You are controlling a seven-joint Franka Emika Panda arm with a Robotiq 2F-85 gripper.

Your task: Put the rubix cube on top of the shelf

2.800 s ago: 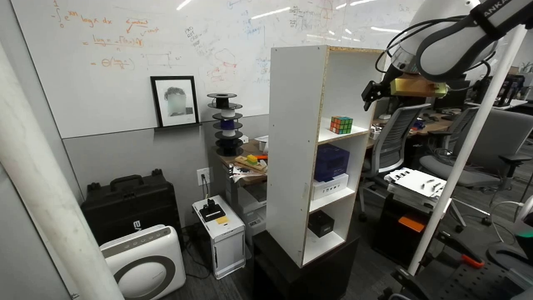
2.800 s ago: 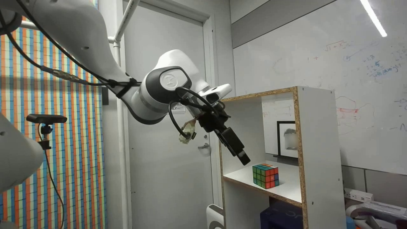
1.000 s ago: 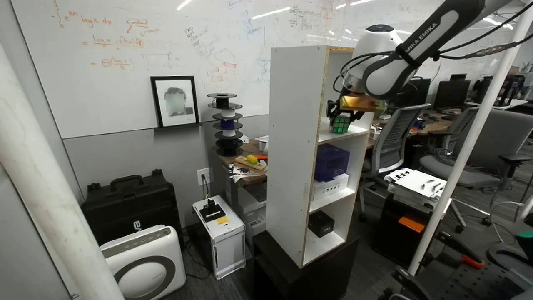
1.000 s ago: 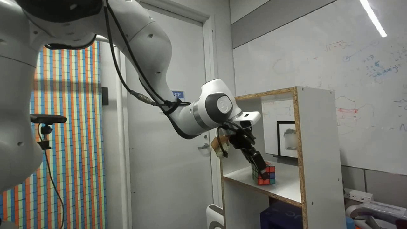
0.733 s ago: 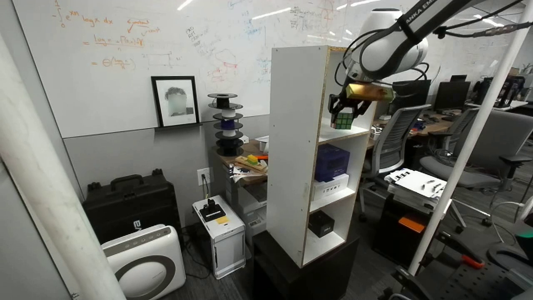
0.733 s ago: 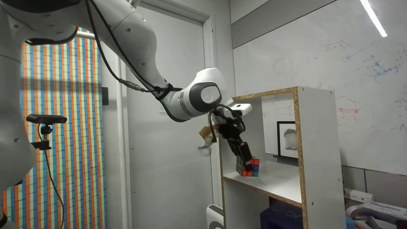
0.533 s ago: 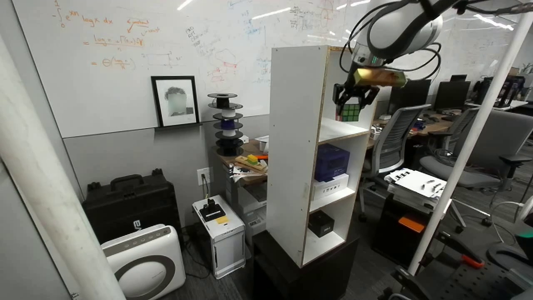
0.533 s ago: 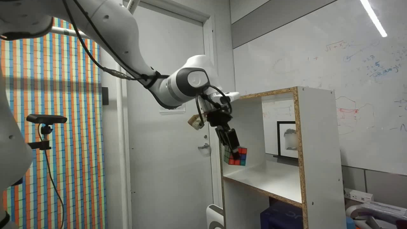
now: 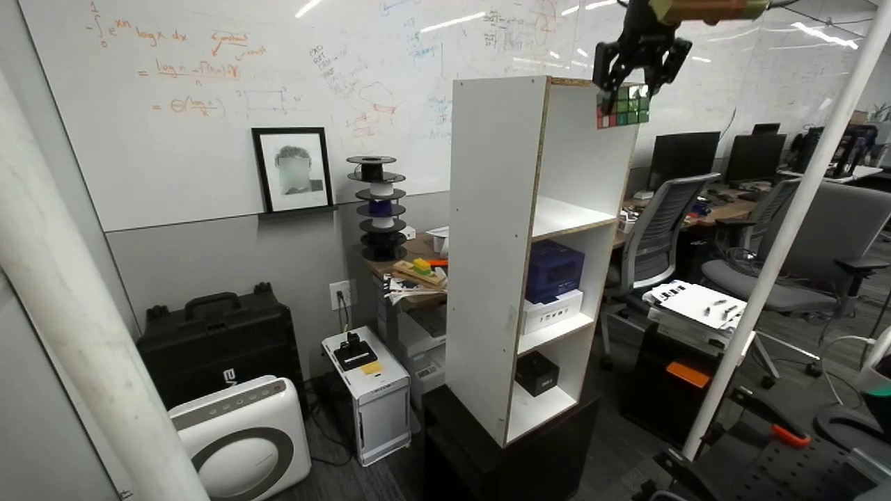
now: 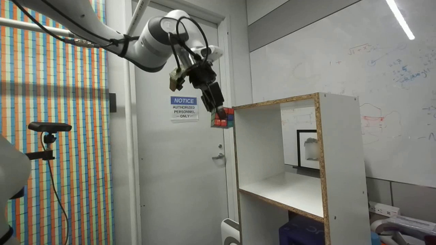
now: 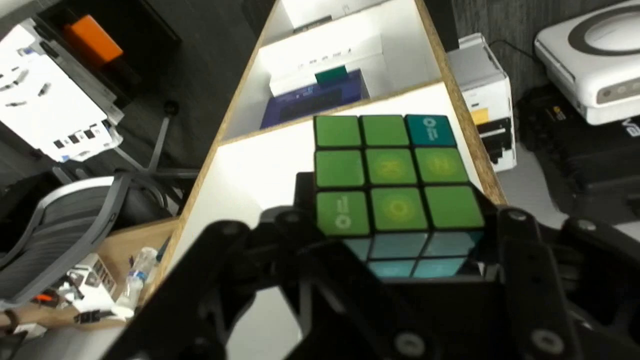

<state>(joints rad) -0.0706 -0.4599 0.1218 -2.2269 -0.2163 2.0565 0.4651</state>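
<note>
At the bottom of the wrist view, black jointed fingers point(image 11: 530, 290) are standing part-way closed, their tips pressing on opposite sides of a small multicoloured rubix cube point(image 11: 395, 175) and holding it in the air. Right of centre there, the cube is showing the camera a green face with one teal square at its upper right corner. In an exterior view, a white jointed robot arm point(image 10: 146, 51) is spanning the upper left of the frame, and the cube is hanging near the centre, just beside the upper left front corner of a tall, narrow white shelf point(image 10: 344, 153) with bare chipboard edges; whether the two are touching I cannot tell. Right of centre in an exterior view, a dark blue box point(image 9: 555, 271) is resting on a white printed carton point(image 9: 553, 314) in the shelf's middle compartment, and a small black box point(image 9: 536, 374) is sitting in the bottom one. A low black cabinet point(image 9: 515, 466) is carrying the shelf. Farther back, a stack of black, white and purple spools point(image 9: 381, 207) is rising left of the shelf, a black-framed portrait point(image 9: 294, 170) is standing left of centre, and behind it a whiteboard point(image 9: 174, 174) with orange and blue writing is spanning the top.
</note>
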